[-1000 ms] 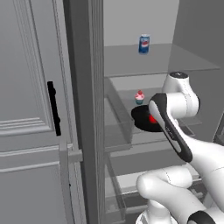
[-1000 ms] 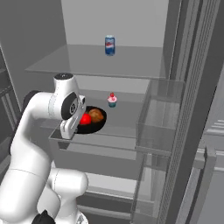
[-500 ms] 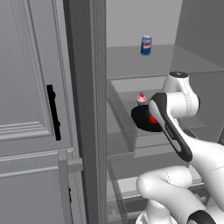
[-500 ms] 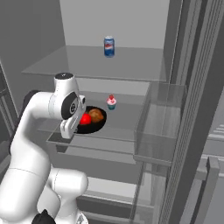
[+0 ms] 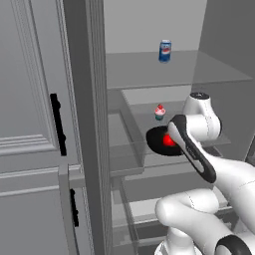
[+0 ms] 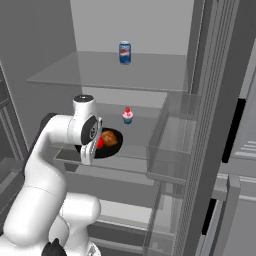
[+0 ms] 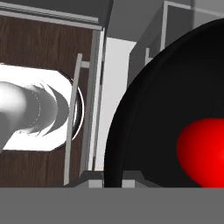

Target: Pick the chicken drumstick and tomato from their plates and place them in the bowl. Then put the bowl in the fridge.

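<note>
Setting bowl [image 6: 111, 148] with tomato [image 5: 169, 140] and drumstick [image 6: 109, 137] onto fridge shelf [image 6: 135, 160]; gripper grip can't be told. Next: let go, back out clear of cupcake [image 6: 128, 116].

Glossy white Franka arm [image 5: 209, 164], all rounded, bulbous links. Dark bands ring the joints, a long black strip runs down one link, and a dark disc caps the topmost joint [image 6: 84, 98].

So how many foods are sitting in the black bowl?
2. The tomato lies on the bowl's left side in the right base view, and the drumstick lies just right of it. The arm covers part of the bowl, so more could be hidden.
</note>
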